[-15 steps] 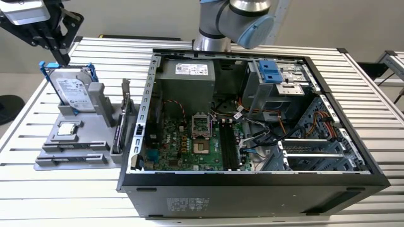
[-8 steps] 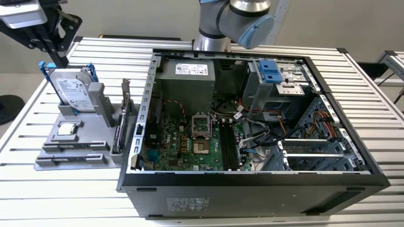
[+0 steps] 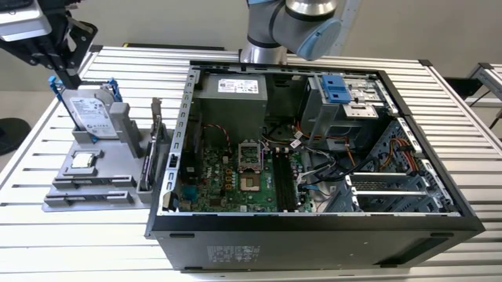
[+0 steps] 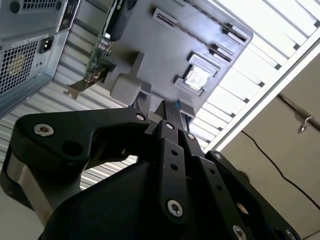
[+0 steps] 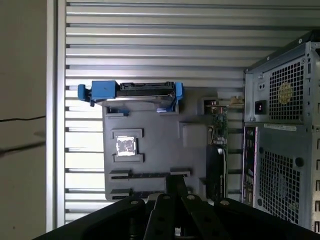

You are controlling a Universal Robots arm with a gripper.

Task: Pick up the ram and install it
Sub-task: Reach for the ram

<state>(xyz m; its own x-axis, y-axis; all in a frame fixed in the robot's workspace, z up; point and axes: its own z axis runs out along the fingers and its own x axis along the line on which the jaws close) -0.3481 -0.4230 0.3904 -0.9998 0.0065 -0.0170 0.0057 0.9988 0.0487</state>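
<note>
Our black two-fingered gripper (image 4: 167,111) hangs high above the grey slotted plastic tray (image 5: 155,150). Its fingers look pressed together, and we see nothing between them. We take the thin dark strip standing in the tray's long slot, near the square silver chip (image 5: 126,146), for the ram (image 5: 150,175).

Open computer case (image 3: 314,153) on slatted table (image 3: 79,247), hard drive (image 3: 90,117) in grey holder (image 3: 86,197), gripper (image 3: 69,76) above it
</note>
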